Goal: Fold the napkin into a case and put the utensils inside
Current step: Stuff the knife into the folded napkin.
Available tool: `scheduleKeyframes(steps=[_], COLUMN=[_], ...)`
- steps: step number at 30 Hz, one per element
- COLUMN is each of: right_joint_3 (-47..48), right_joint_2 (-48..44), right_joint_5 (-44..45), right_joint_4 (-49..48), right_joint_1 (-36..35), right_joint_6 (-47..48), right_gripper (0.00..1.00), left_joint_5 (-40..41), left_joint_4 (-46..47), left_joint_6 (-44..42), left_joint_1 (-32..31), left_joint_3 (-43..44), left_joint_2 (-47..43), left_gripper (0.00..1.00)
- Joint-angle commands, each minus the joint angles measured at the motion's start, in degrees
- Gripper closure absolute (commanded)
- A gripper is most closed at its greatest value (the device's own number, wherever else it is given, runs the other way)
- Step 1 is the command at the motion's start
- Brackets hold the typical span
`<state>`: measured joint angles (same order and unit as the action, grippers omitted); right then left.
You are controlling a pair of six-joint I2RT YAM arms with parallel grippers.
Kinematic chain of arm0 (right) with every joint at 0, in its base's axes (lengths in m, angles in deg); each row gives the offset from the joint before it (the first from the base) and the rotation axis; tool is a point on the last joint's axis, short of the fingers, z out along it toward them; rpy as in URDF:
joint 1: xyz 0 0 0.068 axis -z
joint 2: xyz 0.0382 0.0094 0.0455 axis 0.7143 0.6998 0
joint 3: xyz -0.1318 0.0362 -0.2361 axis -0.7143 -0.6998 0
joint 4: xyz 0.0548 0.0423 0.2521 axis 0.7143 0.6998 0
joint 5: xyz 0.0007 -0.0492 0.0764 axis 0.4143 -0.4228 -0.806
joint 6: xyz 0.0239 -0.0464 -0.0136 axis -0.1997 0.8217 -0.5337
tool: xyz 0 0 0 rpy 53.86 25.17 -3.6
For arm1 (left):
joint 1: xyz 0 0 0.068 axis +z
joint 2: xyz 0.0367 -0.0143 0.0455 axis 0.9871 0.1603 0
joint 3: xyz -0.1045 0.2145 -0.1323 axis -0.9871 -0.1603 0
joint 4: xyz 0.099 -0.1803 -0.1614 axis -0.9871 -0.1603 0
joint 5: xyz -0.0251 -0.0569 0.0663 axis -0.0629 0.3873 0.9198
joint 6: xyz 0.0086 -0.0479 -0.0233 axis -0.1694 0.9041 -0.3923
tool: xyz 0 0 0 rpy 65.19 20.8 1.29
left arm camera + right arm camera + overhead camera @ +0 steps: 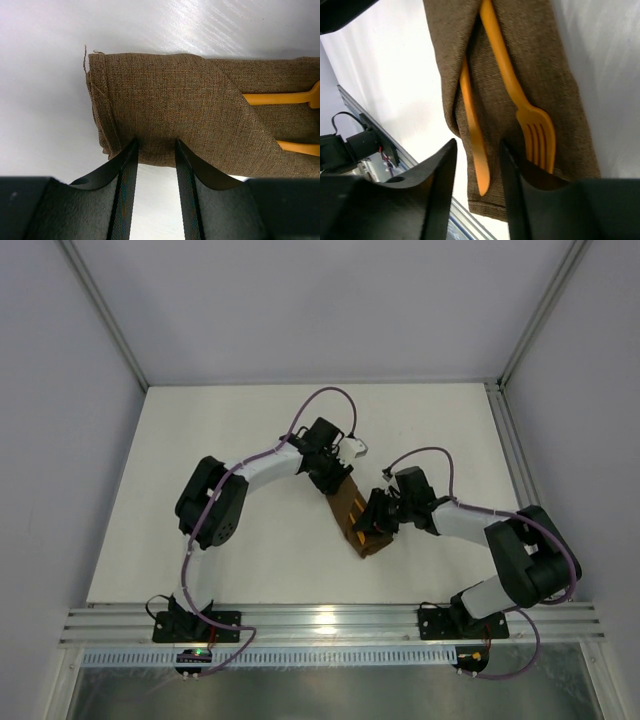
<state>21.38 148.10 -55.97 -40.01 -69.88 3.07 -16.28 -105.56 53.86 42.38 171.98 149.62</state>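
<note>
White tabletop is carrying the folded case at its middle, between both arms.
Left pincer is resting released, fingertips touching the case's far end; right pincer is hovering released over the fork and knife, whose handles are lying tucked inside.

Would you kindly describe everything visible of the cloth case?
The case is a narrow oblong of coarse-woven dark brown cloth, folded in layers, with a diagonal flap and a loose thread at one corner. It lies flat on the white table. An orange fork and knife lie tucked under the flap. The open jaws of the left gripper meet one long edge; those of the right gripper hover over the utensil end.
</note>
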Motion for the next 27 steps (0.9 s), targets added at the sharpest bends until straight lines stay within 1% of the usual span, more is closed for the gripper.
scheduleKeyframes(steps=[1,3,4,5,8,11,14,15,17,18,21,24,27], right_joint_3=[4.7,6.4,8.1,8.7,8.5,5.4,2.6,2.2,2.1,3.0,4.0,3.1,-1.8], right_joint_2=[-2.1,-4.1,-6.4,-7.6,-11.6,-16.0,-18.8,-19.4,-17.8,-16.9,-13.8,-12.3,-13.1], right_joint_5=[6.2,9.1,12.6,14.3,20.0,23.9,24.9,24.1,23.3,22.8,22.8,23.0,23.4], right_joint_4=[4.6,8.8,12.9,14.7,20.7,24.0,21.7,20.0,16.5,15.7,15.0,15.8,14.1], right_joint_1=[-2.9,-6.1,-7.3,-8.4,-10.9,-11.3,-12.0,-11.9,-12.1,-12.1,-13.0,-13.6,-15.6], right_joint_6=[3.0,5.9,6.6,7.5,7.6,7.5,8.1,8.5,9.4,10.1,11.8,11.0,8.4], right_gripper=[0.54,0.5,0.47,0.45,0.38,0.37,0.51,0.65,0.76,0.83,0.97,0.97,0.97], left_joint_5=[-1.3,-1.2,-1.1,-1.1,-1.0,-1.0,-0.9,-0.8,-0.8,-0.7,-0.5,-0.2,0.1], left_joint_4=[0.8,0.7,0.6,0.6,0.6,0.4,0.8,0.9,0.8,0.7,0.5,0.4,0.4], left_joint_6=[-0.6,-0.8,-0.9,-1.0,-1.0,-1.1,-1.1,-1.1,-1.1,-1.1,-1.1,-1.0,-1.0], left_joint_1=[-0.6,-0.6,-0.5,-0.5,-0.5,-0.5,-0.5,-0.5,-0.6,-0.5,-0.5,-0.5,-0.5], left_joint_3=[-0.1,-0.1,-0.1,-0.1,-0.1,-0.3,-0.7,-0.7,-0.7,-0.7,-0.9,-0.8,-0.7], left_joint_2=[-1.1,-1.2,-1.2,-1.2,-1.2,-1.5,-1.8,-1.8,-1.7,-1.7,-1.7,-1.5,-1.2], left_gripper=[0.63,0.63,0.63,0.63,0.63,0.63,0.63,0.63,0.63,0.63,0.63,0.63,0.63])
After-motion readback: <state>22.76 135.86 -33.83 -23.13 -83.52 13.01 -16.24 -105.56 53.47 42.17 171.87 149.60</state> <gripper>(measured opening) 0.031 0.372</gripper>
